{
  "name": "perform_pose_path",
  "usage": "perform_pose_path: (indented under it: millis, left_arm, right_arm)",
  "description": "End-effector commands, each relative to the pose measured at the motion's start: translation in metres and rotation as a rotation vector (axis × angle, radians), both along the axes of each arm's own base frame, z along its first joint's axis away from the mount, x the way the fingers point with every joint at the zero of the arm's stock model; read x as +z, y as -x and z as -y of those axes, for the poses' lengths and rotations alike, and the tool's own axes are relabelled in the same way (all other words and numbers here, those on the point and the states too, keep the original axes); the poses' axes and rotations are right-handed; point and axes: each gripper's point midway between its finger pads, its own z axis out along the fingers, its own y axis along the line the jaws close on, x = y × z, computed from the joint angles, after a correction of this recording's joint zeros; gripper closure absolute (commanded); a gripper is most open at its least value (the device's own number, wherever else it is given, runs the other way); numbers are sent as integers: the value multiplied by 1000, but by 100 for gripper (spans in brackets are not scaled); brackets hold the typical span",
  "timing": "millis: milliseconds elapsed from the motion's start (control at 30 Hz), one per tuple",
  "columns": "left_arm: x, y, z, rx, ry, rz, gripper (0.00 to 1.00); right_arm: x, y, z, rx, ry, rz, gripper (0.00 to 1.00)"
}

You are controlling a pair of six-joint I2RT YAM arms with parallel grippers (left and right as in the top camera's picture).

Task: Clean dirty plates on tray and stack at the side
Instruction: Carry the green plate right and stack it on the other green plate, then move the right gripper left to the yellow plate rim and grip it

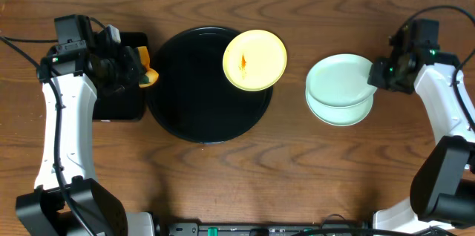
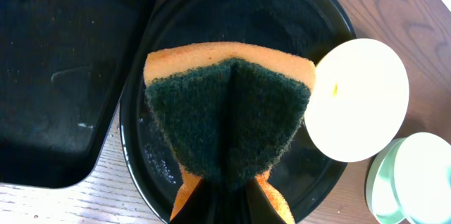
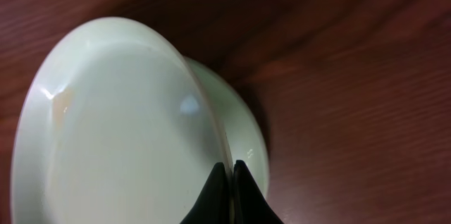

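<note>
The round black tray (image 1: pixel 194 95) lies mid-table. A pale yellow plate (image 1: pixel 254 59) with an orange streak rests on its upper right part, overhanging the rim; it also shows in the left wrist view (image 2: pixel 359 101). My left gripper (image 1: pixel 145 75) is shut on an orange sponge (image 2: pixel 229 104) with a dark green scouring face, held above the tray's left side (image 2: pixel 282 13). To the right of the tray, two pale blue-green plates (image 1: pixel 340 89) are stacked on the wood. My right gripper (image 3: pixel 229 171) is shut on the rim of the upper plate (image 3: pixel 120 125), which sits tilted on the lower one (image 3: pixel 243 129).
A smaller rectangular black tray (image 1: pixel 119 95) lies at the far left, under my left arm, and shows in the left wrist view (image 2: pixel 63 76). Bare wooden table surrounds the trays and plates.
</note>
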Motion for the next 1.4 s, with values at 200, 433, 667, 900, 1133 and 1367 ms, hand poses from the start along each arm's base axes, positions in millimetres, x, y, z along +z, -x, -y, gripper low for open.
perform_pose_path:
  millis: [200, 433, 667, 900, 1133, 1367]
  left_arm:
    - [-3, 1, -2, 3, -4, -5, 92]
    - [-3, 1, -2, 3, -4, -5, 92]
    - [-3, 1, -2, 3, -4, -5, 92]
    - [-3, 0, -2, 3, -4, -4, 92]
    - [-3, 0, -2, 4, -5, -1, 92]
    - [-2, -1, -2, 6, -4, 2, 92]
  right_arm:
    - [-23, 9, -16, 11, -51, 14, 98]
    - [-26, 11, -40, 71, -45, -6, 78]
    - [-15, 15, -40, 69, -49, -41, 43]
    - [14, 3, -57, 132, -55, -20, 48]
    - [38, -30, -134, 265, -130, 147, 48]
    - [16, -74, -200, 273, -140, 250, 45]
